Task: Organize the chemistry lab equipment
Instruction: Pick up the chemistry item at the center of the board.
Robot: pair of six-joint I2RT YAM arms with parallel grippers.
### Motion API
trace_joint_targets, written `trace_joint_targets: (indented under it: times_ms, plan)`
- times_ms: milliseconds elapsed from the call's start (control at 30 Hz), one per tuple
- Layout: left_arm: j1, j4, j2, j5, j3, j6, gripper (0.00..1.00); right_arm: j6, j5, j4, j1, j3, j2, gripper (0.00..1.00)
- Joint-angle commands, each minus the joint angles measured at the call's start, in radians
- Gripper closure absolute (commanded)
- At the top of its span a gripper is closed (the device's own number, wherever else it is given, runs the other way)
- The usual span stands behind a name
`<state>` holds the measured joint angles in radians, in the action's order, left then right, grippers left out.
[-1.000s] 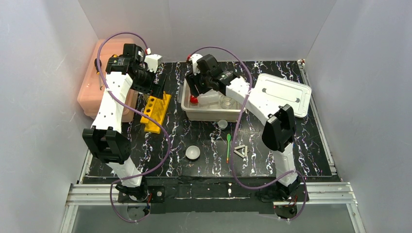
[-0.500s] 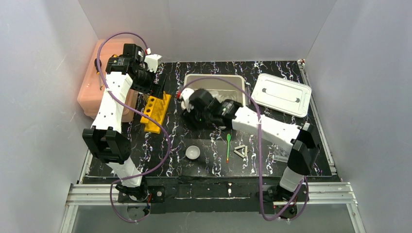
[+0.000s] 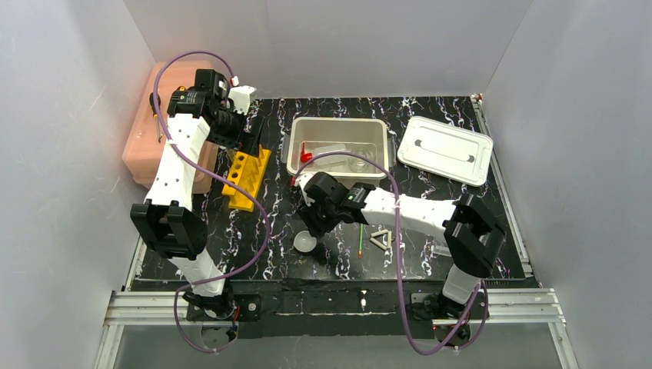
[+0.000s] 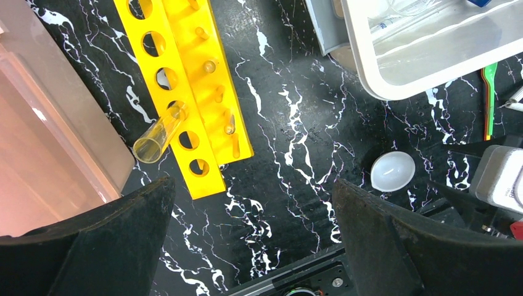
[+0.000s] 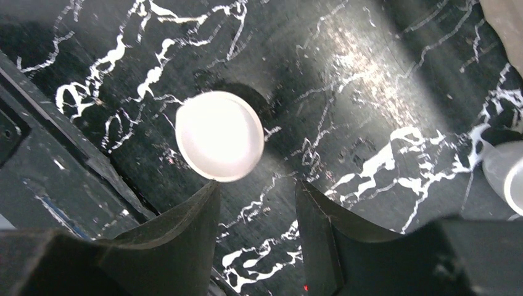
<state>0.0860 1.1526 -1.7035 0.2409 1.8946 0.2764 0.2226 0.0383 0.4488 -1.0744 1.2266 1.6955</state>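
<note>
I am holding my right gripper, jaws parted and empty, above the small round white bowl sitting on the black marbled surface; straddling its rim squarely before closing looks wisest, I judge.

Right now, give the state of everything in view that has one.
White rectangular plastic tub: open, lid off.
Flat white lid: lying beside the tub.
Red-capped white squeeze bottle: lying on its side in the tub.
Clear glass tube: tilted in a hole of the yellow slotted rack.
Small white bowl: upright, empty.
Left end effector: open, empty.
Right end effector: open above the bowl, empty.
</note>
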Motion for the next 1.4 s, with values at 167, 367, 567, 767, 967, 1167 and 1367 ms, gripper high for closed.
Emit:
trace_joint_targets:
  times_ms: [167, 367, 567, 767, 967, 1167, 1367]
  plan:
    - [-0.008, 0.018, 0.053, 0.015, 0.003, 0.000, 0.01, 0.035, -0.070, -0.153, 0.000, -0.037, 0.075, 0.46]
    - [-0.008, 0.019, 0.054, 0.016, 0.001, 0.000, 0.01, 0.031, -0.064, -0.175, -0.001, -0.048, 0.115, 0.47]
    - [-0.008, 0.019, 0.055, 0.013, 0.002, -0.002, 0.01, 0.032, -0.072, -0.199, -0.001, -0.068, 0.136, 0.56]
    - [-0.007, 0.018, 0.058, 0.008, -0.007, 0.000, 0.01, 0.038, -0.080, -0.223, -0.001, -0.089, 0.142, 0.71]
    - [-0.008, 0.018, 0.066, 0.001, -0.019, 0.002, 0.01, 0.037, -0.083, -0.221, 0.001, -0.084, 0.136, 0.91]
    - [-0.008, 0.016, 0.070, -0.013, -0.023, 0.009, 0.01, 0.026, -0.087, -0.163, 0.008, -0.016, 0.100, 0.99]
    - [-0.007, 0.011, 0.075, -0.017, -0.032, 0.010, 0.01, -0.013, -0.086, -0.058, 0.018, 0.081, 0.044, 0.99]
